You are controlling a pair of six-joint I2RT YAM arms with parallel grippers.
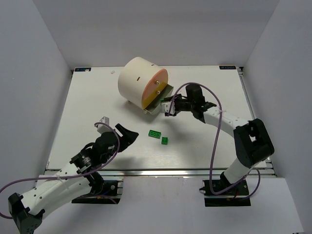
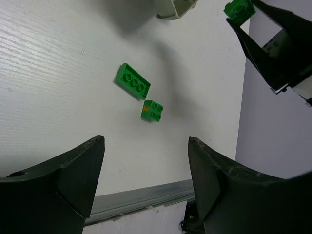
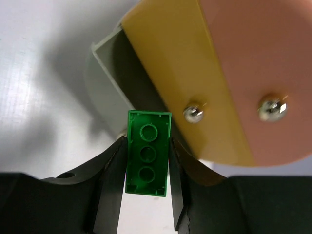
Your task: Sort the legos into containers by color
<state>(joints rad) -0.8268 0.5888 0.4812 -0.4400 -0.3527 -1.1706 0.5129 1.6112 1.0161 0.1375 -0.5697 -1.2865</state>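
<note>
The cream drum cabinet [image 1: 135, 78] lies on its side with its orange face [image 1: 155, 87] toward my right arm. An olive-grey drawer [image 1: 159, 103] is pulled open below that face. My right gripper [image 1: 170, 107] is shut on a dark green lego [image 3: 148, 168], underside toward the camera, held at the open drawer's mouth [image 3: 105, 80]. Two more green legos lie on the table: a long one [image 1: 155, 133] and a small one [image 1: 165, 141]. My left gripper [image 1: 127, 136] is open and empty, just left of them; they also show in the left wrist view, the long one [image 2: 132, 81] and the small one [image 2: 151, 110].
Two silver knobs [image 3: 193, 113] sit on the drawer fronts above the held lego. The table's near edge rail [image 2: 141, 200] lies just under my left gripper [image 2: 146, 141]. White walls enclose the table on three sides.
</note>
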